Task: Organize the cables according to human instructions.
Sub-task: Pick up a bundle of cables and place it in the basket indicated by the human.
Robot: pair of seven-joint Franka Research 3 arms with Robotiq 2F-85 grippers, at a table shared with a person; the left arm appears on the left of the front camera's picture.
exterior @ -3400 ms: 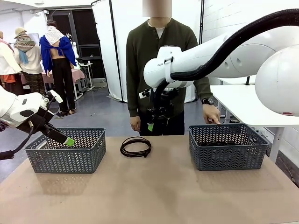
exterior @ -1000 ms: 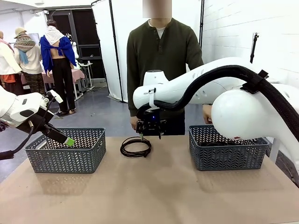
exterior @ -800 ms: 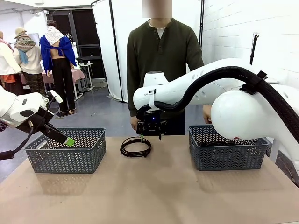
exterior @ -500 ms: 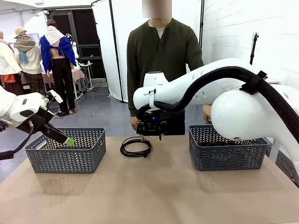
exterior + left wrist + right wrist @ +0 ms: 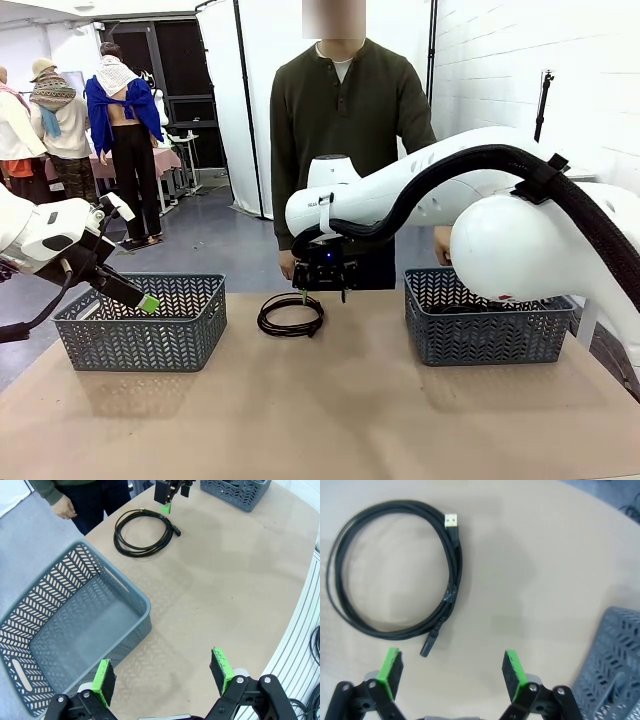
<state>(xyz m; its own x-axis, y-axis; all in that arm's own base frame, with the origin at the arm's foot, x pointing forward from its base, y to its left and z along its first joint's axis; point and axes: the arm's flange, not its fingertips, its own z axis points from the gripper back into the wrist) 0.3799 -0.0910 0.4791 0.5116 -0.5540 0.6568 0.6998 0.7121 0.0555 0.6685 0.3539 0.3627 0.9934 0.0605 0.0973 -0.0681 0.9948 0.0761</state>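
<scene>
Since the earliest frame the right gripper [image 5: 322, 293] has swung from high above the counter [image 5: 330, 420] down to the coiled thin black cable [image 5: 291, 314], jaws spread wide; the person's [image 5: 345, 130] hand is still at the right grey plastic lattice basket [image 5: 487, 325], whose contents are hard to make out. Seen from the right wrist, the coil [image 5: 395, 570] lies at 11 o'clock from the jaws, one plug just beside the left pad. Left gripper [image 5: 162, 677], jaws apart, hangs above the left basket [image 5: 65, 630].

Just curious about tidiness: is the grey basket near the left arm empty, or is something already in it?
Empty. The left wrist view looks down into the left basket and shows its bare grey floor. The one coiled cable lies on the table.
</scene>
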